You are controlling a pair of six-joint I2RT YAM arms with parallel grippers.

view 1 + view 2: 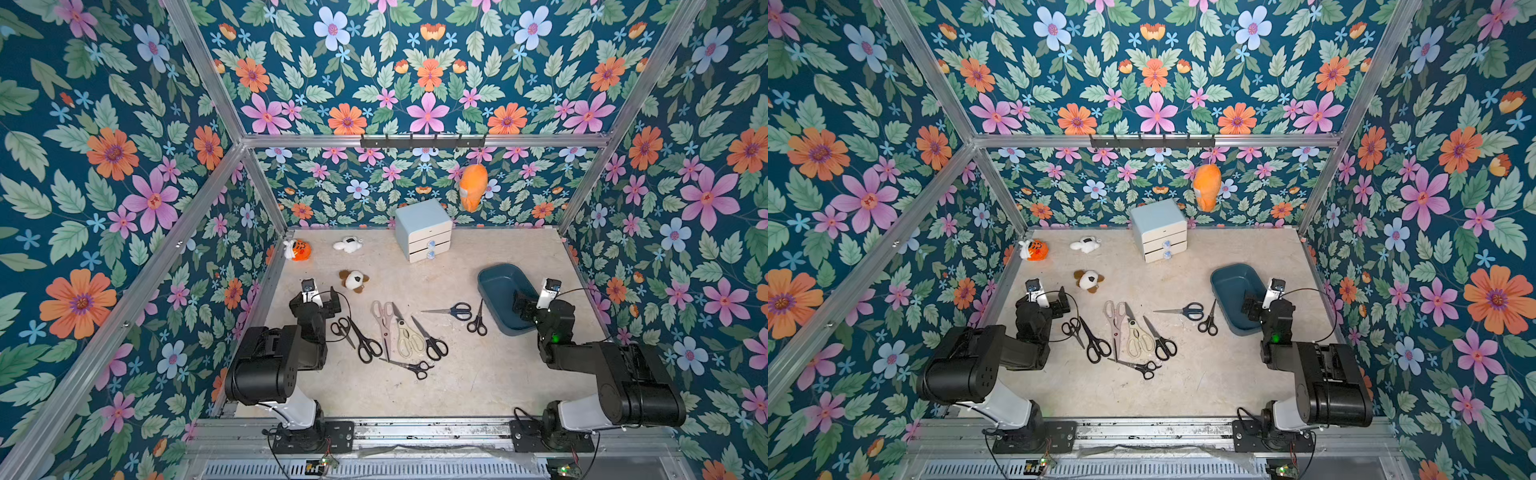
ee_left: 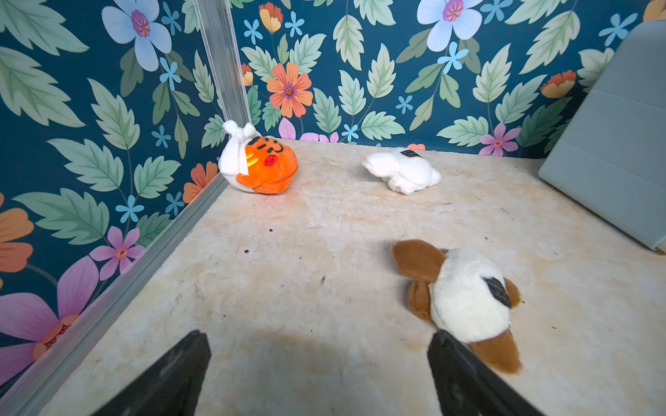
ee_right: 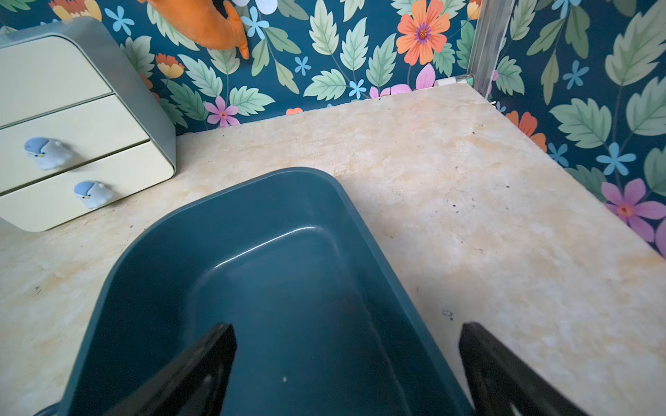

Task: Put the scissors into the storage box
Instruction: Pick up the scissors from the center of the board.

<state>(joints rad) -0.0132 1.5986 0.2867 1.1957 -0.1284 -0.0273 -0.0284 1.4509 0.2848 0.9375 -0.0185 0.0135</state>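
Mostly metal-bladed scissors (image 1: 409, 336), smooth round-cornered plastic storage box (image 1: 494, 286)

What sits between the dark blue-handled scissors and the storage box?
A small black-handled pair lies there, close to the wall of the storage box and just past the handles of the dark blue-handled scissors. Nothing else. Both top views show it.
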